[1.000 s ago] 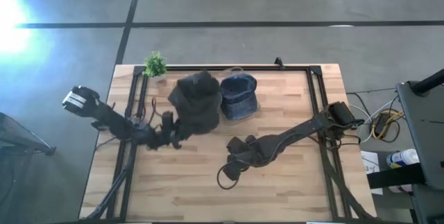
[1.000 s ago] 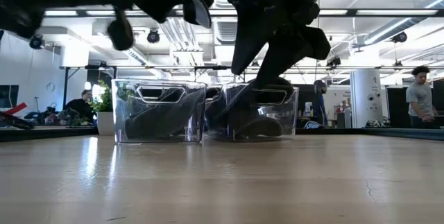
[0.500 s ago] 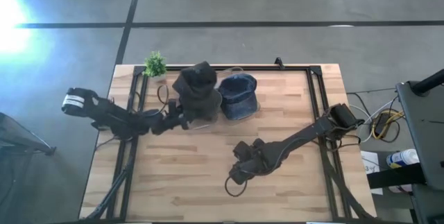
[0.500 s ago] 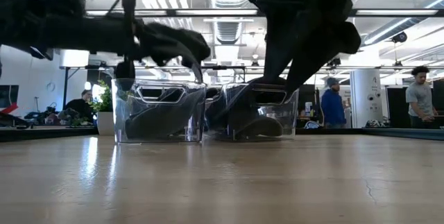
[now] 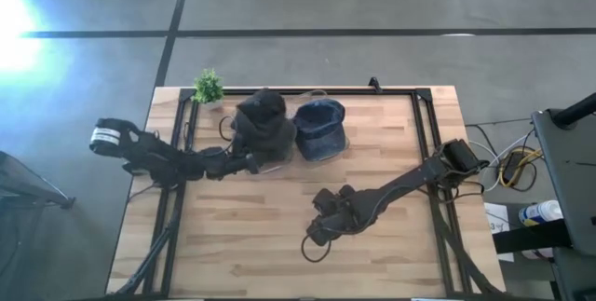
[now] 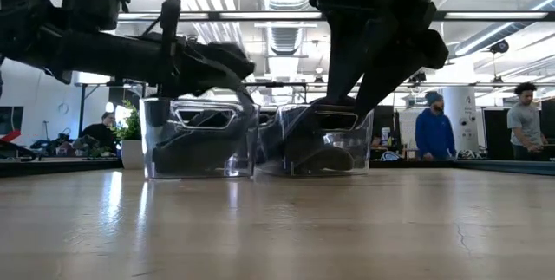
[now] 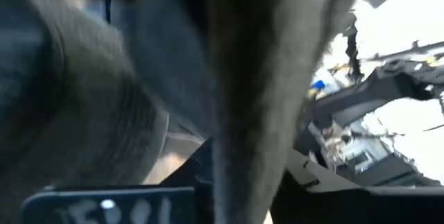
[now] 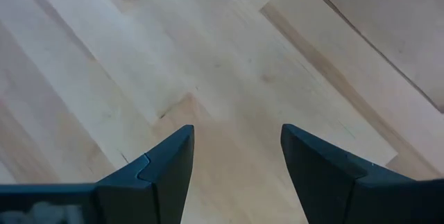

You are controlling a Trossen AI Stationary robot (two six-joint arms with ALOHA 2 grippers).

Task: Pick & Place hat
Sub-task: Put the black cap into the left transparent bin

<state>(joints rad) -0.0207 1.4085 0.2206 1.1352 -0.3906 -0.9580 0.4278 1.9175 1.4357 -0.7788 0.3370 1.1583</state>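
A dark grey hat sits bunched on the left clear bin, at the table's far middle. In the left wrist view its cloth covers the left and middle of the frame and partly hides the fingers. My left gripper is at the hat's near-left side, slightly open and opening. A blue denim hat rests in the right clear bin. My right gripper hangs open over bare wood at the table's near middle, its fingers half spread and touching nothing. My left gripper has the dark grey hat's near-left edge between its fingers, coming slantwise from the table's left and near side. A strip of the cloth runs down between the fingers and covers the place of contact. The hat rests on the left bin.
A small green plant stands at the far left corner. A black frame runs along the table's edges. Open wood lies toward the near edge. People stand in the room beyond the table.
My left gripper moved toward the far edge and came down, carrying the dark grey hat from above the left bin down onto it, where it now sits more bunched. My right gripper barely moved, staying open.
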